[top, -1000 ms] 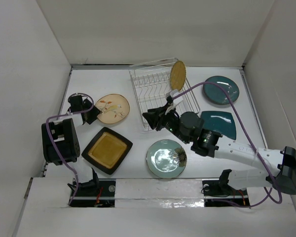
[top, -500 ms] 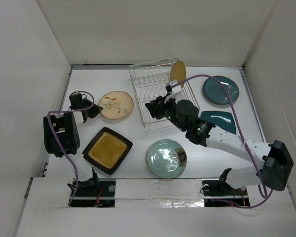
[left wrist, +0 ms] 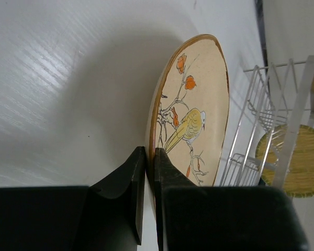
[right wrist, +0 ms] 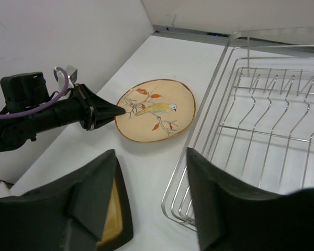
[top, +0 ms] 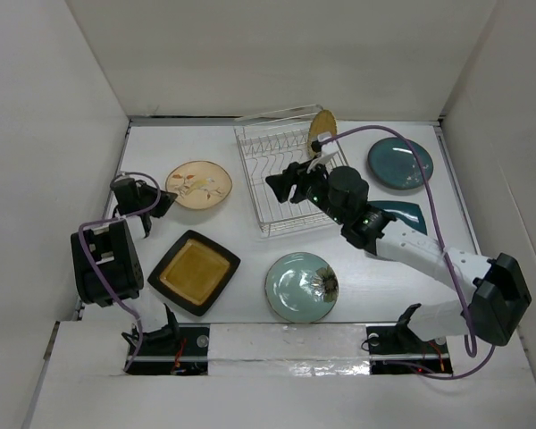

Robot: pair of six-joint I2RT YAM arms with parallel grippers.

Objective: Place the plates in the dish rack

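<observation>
My left gripper [top: 157,204] is shut on the rim of a cream plate with a bird painted on it [top: 197,184], low over the table left of the dish rack [top: 295,231]. The left wrist view shows the jaws [left wrist: 149,157] pinching that plate [left wrist: 193,120]. My right gripper [top: 286,183] is open and empty above the rack's left part. Its wrist view looks down between the fingers [right wrist: 152,157] at the cream plate [right wrist: 156,109] and the rack [right wrist: 272,104]. A tan woven plate [top: 321,130] stands upright at the rack's far end.
A square mustard plate [top: 194,272] lies at the front left and a pale green plate [top: 301,286] at the front middle. A round teal plate [top: 400,163] lies right of the rack. A square teal plate [top: 402,217] is partly under the right arm. White walls enclose the table.
My left gripper has carried the cream plate a little left and farther back. My right gripper has moved from the rack's front edge to above its left part.
</observation>
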